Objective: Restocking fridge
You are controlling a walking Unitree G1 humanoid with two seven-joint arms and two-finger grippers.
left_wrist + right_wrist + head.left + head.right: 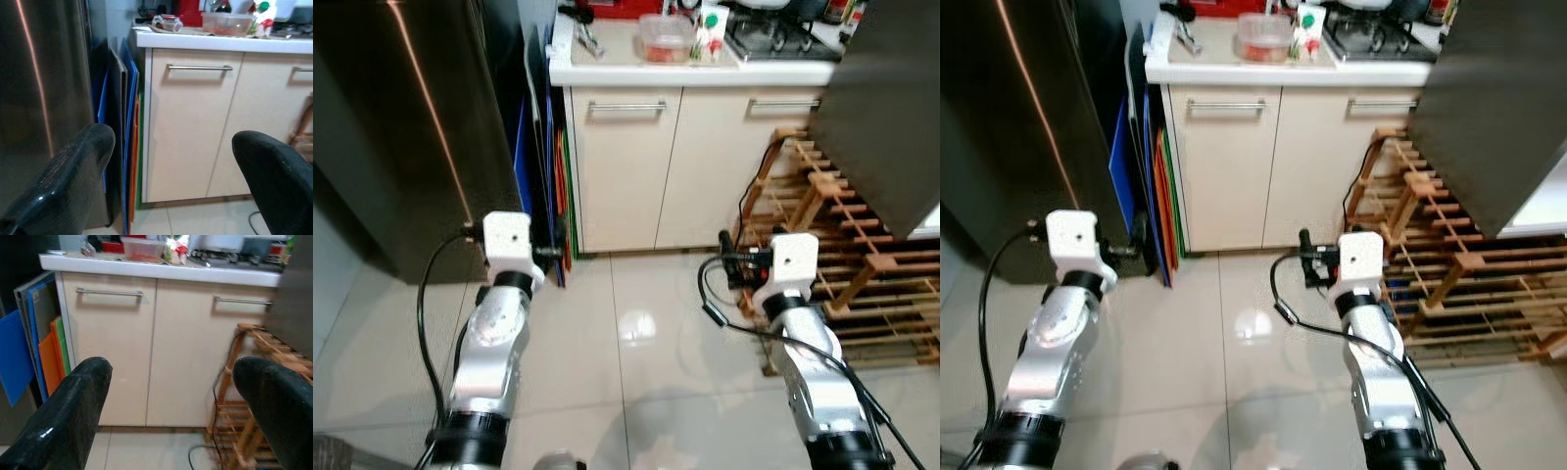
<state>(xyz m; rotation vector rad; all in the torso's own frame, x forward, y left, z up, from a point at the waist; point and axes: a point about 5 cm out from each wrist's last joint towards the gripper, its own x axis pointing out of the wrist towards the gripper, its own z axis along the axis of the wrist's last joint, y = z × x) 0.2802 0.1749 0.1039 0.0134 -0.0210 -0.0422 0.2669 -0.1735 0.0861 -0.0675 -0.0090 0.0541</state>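
- Stainless-dark, the fridge [401, 127] stands closed on the robot's left, its tall door face running up and down and its near edge just beside the left tool [161, 181].
- Left tool: both black fingers spread wide with nothing between them, aimed past the fridge edge toward the cream cabinet [190, 122] and the coloured boards [128, 142] wedged between fridge and cabinet.
- Right tool [171, 416]: likewise open and empty, facing the cabinet doors near the wooden rack [842, 245].
- On the worktop [705, 70], toward its front edge, sit a clear food container [666, 39] and, just to its right, what may be a small carton [709, 34]; the blur leaves that unsure.
- My reading: the fridge lies to the left, so the left arm is the nearer one for the door.
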